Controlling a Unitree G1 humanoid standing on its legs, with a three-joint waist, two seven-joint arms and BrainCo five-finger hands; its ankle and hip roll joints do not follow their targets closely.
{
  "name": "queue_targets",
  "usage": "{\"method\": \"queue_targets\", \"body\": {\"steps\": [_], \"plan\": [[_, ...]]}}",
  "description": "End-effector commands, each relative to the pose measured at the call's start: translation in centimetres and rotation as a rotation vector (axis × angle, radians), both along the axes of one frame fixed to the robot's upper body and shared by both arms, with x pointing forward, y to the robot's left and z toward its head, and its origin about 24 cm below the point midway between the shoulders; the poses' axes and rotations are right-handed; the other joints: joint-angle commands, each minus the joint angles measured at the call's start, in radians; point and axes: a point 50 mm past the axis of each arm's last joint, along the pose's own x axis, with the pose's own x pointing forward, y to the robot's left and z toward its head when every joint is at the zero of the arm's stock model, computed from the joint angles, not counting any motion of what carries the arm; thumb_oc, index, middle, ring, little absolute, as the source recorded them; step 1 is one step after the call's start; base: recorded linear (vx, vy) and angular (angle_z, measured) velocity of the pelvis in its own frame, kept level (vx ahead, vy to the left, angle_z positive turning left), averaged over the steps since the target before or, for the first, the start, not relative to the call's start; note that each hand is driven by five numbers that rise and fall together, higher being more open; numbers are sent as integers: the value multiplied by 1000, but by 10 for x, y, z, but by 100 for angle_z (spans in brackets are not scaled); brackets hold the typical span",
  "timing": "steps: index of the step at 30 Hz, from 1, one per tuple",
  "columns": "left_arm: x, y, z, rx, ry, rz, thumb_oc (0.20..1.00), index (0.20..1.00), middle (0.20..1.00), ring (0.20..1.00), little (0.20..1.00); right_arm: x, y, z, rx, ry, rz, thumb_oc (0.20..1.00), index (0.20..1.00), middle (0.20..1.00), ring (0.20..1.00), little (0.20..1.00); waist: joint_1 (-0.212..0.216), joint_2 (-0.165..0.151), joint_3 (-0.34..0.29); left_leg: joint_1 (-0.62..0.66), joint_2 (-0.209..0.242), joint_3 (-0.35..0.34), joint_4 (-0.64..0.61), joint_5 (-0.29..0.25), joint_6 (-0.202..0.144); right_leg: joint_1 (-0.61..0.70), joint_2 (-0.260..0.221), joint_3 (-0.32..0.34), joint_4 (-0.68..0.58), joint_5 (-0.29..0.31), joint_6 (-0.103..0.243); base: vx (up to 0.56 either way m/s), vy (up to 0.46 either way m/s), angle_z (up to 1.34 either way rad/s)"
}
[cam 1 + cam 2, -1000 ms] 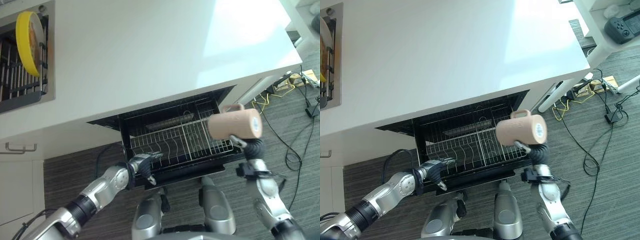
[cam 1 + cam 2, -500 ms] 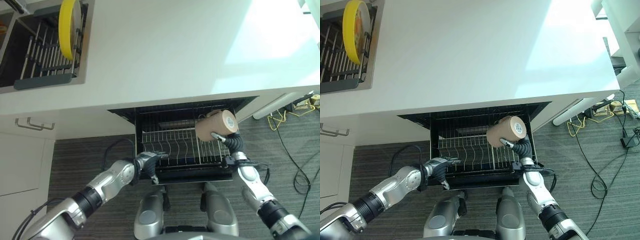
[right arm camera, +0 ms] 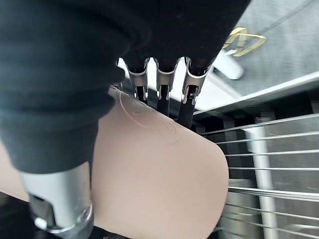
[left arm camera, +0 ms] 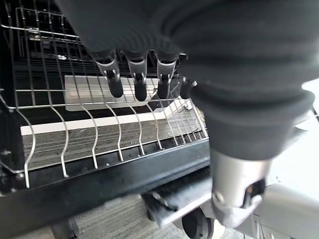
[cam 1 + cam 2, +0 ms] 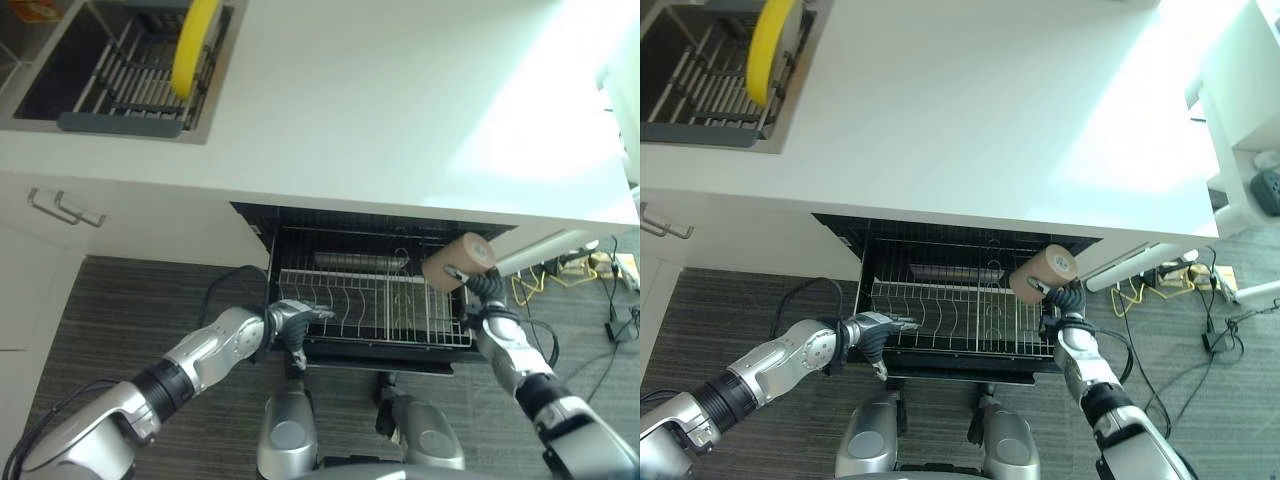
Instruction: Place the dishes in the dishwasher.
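A tan mug (image 5: 458, 262) lies on its side in my right hand (image 5: 487, 296), whose fingers (image 3: 162, 94) and thumb are curled round it. It hangs over the right end of the pulled-out wire rack (image 5: 370, 305) of the open dishwasher, just under the counter's edge. My left hand (image 5: 290, 325) rests at the rack's front left corner, its fingers (image 4: 139, 84) relaxed over the front wires (image 4: 99, 139) and holding nothing. A yellow plate (image 5: 195, 45) stands on edge in the sink's drying rack at the far left.
The white counter (image 5: 400, 110) overhangs the dishwasher opening. The sink (image 5: 120, 75) with its grey rack is set in the counter's far left. A cabinet handle (image 5: 65, 207) shows at the left. Cables (image 5: 590, 275) lie on the carpet to the right.
The camera has shifted. My right hand has brought the mug down from above the rack's right side to just over its right end. My left hand has stayed at the rack's front corner.
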Motion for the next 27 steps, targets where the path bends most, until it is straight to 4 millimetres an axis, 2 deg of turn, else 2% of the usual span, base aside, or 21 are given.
{"method": "queue_targets", "body": {"steps": [1,9,17,22,27], "plan": [[-10,5,0,64,25,-90,1000,1000,1000,1000,1000,4,10,5,32,-16,-27,200,200,200,200,200,25,3,-28,-97,93,-78,163,-105,-52,-33,-240,29,51,25,183,21,3,6],[-1,-5,10,43,-22,-127,1000,1000,1000,1000,1000,28,32,24,-71,-22,-12,200,200,200,200,200,34,55,4,-136,64,-104,192,-111,-51,-85,-272,44,88,25,172,-20,83,6],[0,-16,8,-2,-46,-131,1000,1000,1000,1000,1000,28,37,13,-127,57,-28,200,200,200,200,200,26,95,27,-155,43,-99,191,-105,-48,-125,-287,60,111,20,167,-36,88,2],[0,-18,9,-21,-69,-123,1000,1000,1000,1000,1000,30,22,18,-202,29,-83,200,200,200,200,200,16,112,47,-171,32,-93,192,-104,-43,-152,-289,73,120,19,164,-50,57,-9],[1,-14,8,-9,-75,-119,1000,1000,1000,1000,1000,35,-1,33,-172,-31,-157,200,200,200,200,200,17,101,56,-176,37,-88,201,-107,-39,-159,-281,72,126,22,163,-16,-28,1]]}}
